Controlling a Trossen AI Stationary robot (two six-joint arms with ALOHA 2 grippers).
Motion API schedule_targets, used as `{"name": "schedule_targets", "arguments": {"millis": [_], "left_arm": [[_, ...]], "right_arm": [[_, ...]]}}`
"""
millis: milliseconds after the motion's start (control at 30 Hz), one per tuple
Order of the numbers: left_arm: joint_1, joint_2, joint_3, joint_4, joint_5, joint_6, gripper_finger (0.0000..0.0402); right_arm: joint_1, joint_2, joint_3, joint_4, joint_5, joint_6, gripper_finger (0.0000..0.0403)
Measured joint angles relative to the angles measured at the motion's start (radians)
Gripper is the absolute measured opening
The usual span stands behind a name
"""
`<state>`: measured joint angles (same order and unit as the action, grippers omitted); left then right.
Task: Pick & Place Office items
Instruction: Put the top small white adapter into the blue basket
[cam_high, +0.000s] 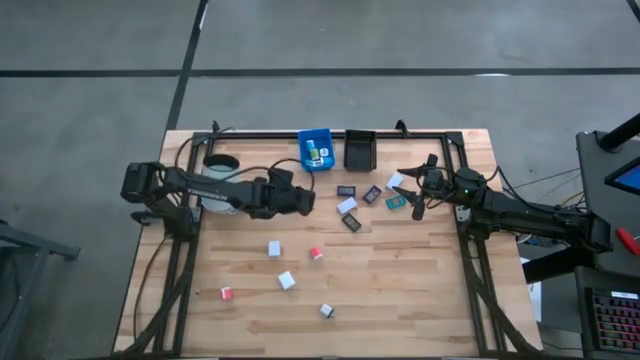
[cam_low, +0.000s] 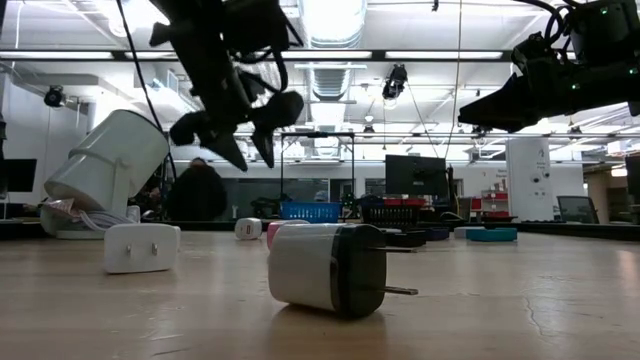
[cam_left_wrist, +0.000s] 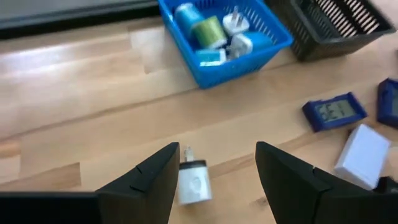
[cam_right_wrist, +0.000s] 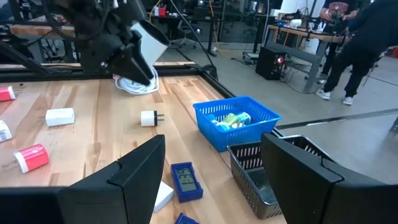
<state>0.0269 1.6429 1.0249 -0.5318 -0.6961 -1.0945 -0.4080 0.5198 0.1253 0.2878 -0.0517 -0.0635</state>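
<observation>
Plug adapter sits just ahead of my left claw (cam_left_wrist: 214, 171), between the spread fingers' line and the blue bin (cam_high: 317, 150).

Left claw hangs wide and empty over the bench (cam_high: 400, 290); the white plug adapter (cam_left_wrist: 193, 180) lies below it, prongs and long axis pointing toward the blue bin, so I judge the left arm nearer. Behind that claw I count five small blocks: three white, two red. Toward my right claw (cam_high: 417, 196), wide, empty and raised, lie about six flat pieces. Two bins: one blue, one black bin (cam_high: 359, 149); one white mug (cam_high: 218, 180).
</observation>
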Motion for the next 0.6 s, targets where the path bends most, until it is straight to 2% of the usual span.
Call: {"name": "schedule_targets", "arguments": {"millis": [167, 367, 600], "left_arm": [[0.012, 0.006, -0.082, 0.110, 0.010, 0.005, 0.0218], [0.041, 0.006, -0.142, 0.182, 0.070, 0.016, 0.0218], [0.069, 0.006, -0.231, 0.341, 0.148, 0.075, 0.0217]], "right_arm": [[0.000, 0.000, 0.000, 0.000, 0.000, 0.000, 0.0256], [0.000, 0.000, 0.000, 0.000, 0.000, 0.000, 0.0256], [0.000, 0.000, 0.000, 0.000, 0.000, 0.000, 0.0256]]}}
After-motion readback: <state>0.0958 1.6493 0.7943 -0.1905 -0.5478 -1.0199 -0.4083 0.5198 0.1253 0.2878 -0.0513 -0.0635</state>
